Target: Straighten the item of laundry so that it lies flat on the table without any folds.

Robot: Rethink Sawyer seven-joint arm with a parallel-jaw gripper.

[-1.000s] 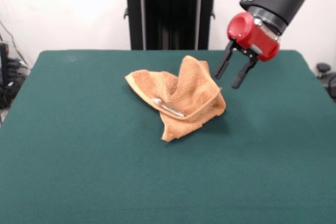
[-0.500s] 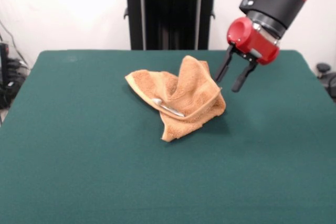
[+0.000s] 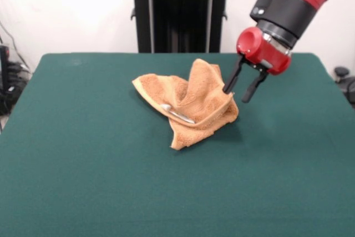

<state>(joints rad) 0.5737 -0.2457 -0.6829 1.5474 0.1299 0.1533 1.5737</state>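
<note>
The orange-tan terry towel [image 3: 191, 104] lies crumpled near the middle of the dark green table [image 3: 111, 181], bunched into a raised peak at its right side with a pale band showing along a fold. My gripper [image 3: 237, 91] hangs from the red arm at the upper right, open, at the towel's right edge. The finger on the left in the picture overlaps the raised fold; whether it touches is unclear. The gripper holds nothing.
The robot's black pedestal [image 3: 180, 12] stands behind the table's far edge. Cables and dark gear [image 3: 8, 84] sit beside the table at the left, and a small black object [image 3: 345, 79] at the right edge.
The gripper has moved down and to the left, from clear of the towel to its raised right side. The towel has not moved.
</note>
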